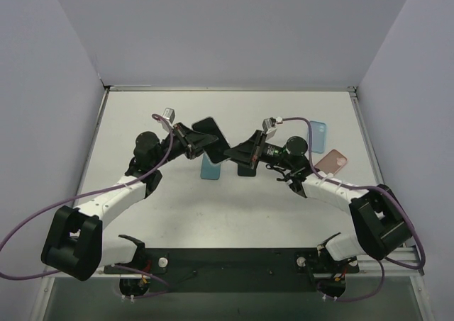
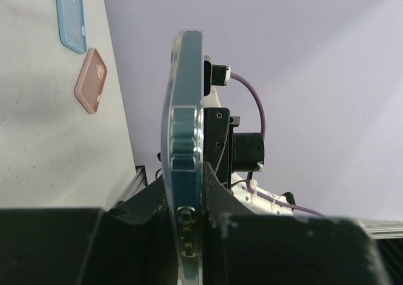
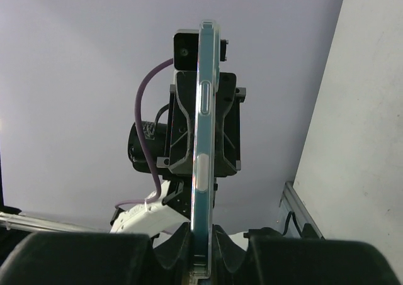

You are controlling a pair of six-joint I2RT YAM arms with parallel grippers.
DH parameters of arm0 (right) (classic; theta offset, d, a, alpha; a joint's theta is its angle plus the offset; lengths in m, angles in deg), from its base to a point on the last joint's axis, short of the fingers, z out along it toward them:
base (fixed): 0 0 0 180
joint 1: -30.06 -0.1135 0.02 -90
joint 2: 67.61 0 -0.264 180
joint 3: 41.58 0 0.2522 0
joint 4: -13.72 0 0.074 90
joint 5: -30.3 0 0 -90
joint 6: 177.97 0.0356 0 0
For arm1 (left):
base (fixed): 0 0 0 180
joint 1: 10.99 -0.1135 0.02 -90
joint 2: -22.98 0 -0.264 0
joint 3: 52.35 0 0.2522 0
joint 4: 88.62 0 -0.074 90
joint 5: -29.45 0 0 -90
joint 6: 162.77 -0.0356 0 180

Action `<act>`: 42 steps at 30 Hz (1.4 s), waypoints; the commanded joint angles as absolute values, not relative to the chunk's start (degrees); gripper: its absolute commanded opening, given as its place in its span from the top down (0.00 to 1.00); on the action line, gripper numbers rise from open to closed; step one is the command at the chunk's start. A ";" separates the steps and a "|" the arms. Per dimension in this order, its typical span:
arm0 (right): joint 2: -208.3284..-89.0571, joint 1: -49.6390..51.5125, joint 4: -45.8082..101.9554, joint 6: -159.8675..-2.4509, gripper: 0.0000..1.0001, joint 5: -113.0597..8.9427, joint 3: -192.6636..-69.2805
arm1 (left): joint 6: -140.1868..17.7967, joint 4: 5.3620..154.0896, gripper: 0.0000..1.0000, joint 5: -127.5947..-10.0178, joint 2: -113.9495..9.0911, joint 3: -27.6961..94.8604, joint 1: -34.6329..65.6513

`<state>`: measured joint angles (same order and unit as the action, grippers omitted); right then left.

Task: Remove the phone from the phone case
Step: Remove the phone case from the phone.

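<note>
Phone (image 1: pixel 210 137) held up over worktop (image 1: pixel 177 207) between both arms. Left wrist: left pincer (image 2: pixel 189 200) clamped on phone's edge, clear case (image 2: pixel 179 83) on it; blue case (image 2: pixel 70 14) and pink case (image 2: pixel 91 80) lie on worktop. Right wrist: right pincer (image 3: pixel 203 234) clamped on phone likewise.

The phone (image 1: pixel 210 135) sits inside the phone case (image 2: pixel 182 102), not taken out. The case is clear with a light blue-green tint, and the phone shows as a dark slab in the top view. It is lifted above the bench and tilted, held at opposite ends by the left tool (image 1: pixel 198 144) and the right tool (image 1: pixel 235 153). Both wrist views show it edge-on and upright. The case covers a raised camera bump (image 2: pixel 182 140).
</note>
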<state>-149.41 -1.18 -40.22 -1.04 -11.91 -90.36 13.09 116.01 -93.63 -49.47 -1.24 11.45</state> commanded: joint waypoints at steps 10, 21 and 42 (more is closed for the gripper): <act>-140.04 0.44 -35.36 -5.71 0.73 -14.61 -89.18 | 15.11 125.08 1.00 -94.47 -48.30 -0.36 11.25; -141.53 0.53 -41.51 -0.79 1.00 -16.01 -87.86 | 15.20 125.52 1.00 -94.03 -47.78 -0.88 11.16; -150.14 0.36 -67.88 29.35 1.00 -26.83 -91.10 | 25.05 159.09 1.00 -88.67 -47.34 -0.53 9.93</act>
<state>-149.35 -0.85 -48.31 20.14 -19.23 -87.81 22.49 136.87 -88.95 -51.94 -6.51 10.59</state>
